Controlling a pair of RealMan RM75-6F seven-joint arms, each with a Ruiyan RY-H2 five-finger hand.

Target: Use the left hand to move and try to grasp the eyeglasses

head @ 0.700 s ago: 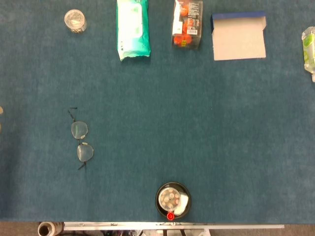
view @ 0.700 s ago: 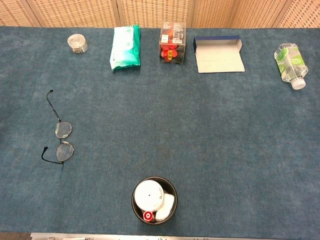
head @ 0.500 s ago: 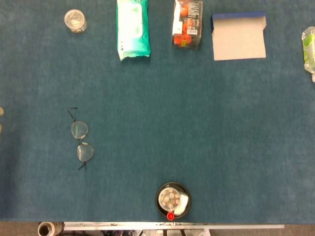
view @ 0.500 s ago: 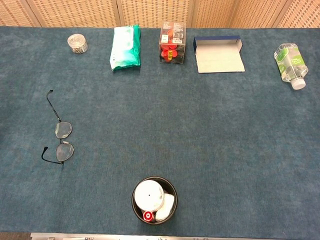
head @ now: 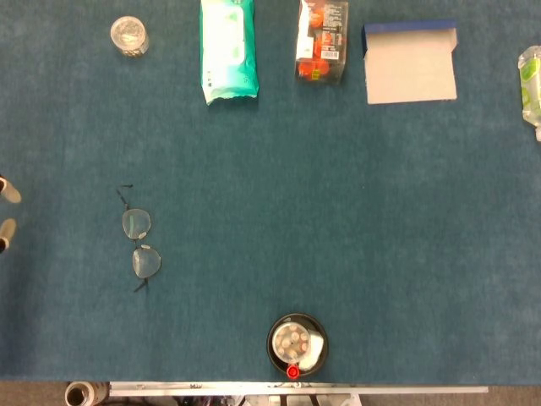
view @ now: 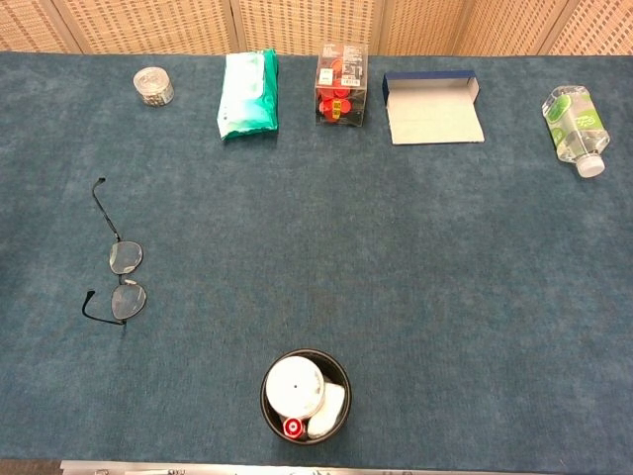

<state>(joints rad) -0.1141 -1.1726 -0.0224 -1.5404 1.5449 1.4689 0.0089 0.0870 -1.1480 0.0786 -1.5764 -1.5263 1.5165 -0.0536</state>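
Observation:
Thin wire-framed eyeglasses (head: 137, 224) lie unfolded on the blue table cloth at the left, lenses one behind the other; the chest view shows the eyeglasses (view: 126, 258) too. Only two tips of my left hand (head: 6, 211) show at the left edge of the head view, spread apart with nothing between them, well to the left of the glasses and not touching them. The chest view does not show this hand. My right hand is out of both views.
Along the far edge stand a small clear jar (head: 129, 35), a green wipes pack (head: 226, 51), a clear box of red items (head: 321, 41), an open blue-and-white box (head: 411, 63) and a bottle (head: 530, 80). A black cup (head: 297, 345) sits near the front edge.
The left hand's fingertips have come further into the head view from the left edge. The eyeglasses and everything else have not moved.

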